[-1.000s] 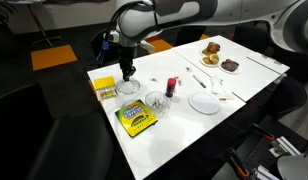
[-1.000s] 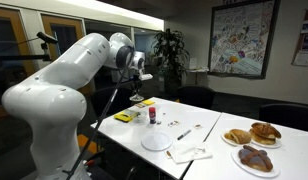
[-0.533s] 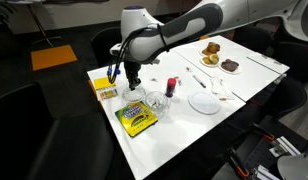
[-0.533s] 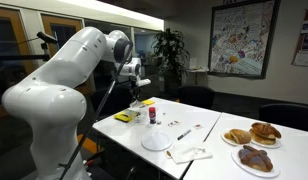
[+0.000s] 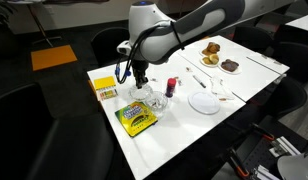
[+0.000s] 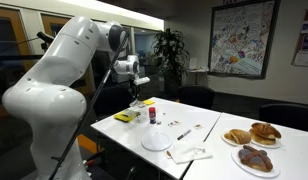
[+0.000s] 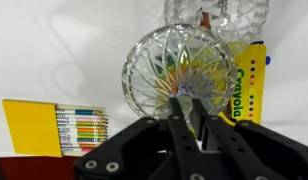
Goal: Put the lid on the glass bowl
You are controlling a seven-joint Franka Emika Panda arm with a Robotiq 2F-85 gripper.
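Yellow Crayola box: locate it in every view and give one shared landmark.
In an exterior view: the yellow Crayola box lies at the near left edge of the table.
In an exterior view: it sits at the table's far left corner.
Wrist view: right side, beside the glass lid.
Shared landmark: the pincer, shut on that lid.

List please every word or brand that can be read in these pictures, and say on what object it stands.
"Crayola": on the yellow crayon box, wrist view.
Other yellow box with coloured stripes: print too small to read.
Wall poster: too blurred to read.
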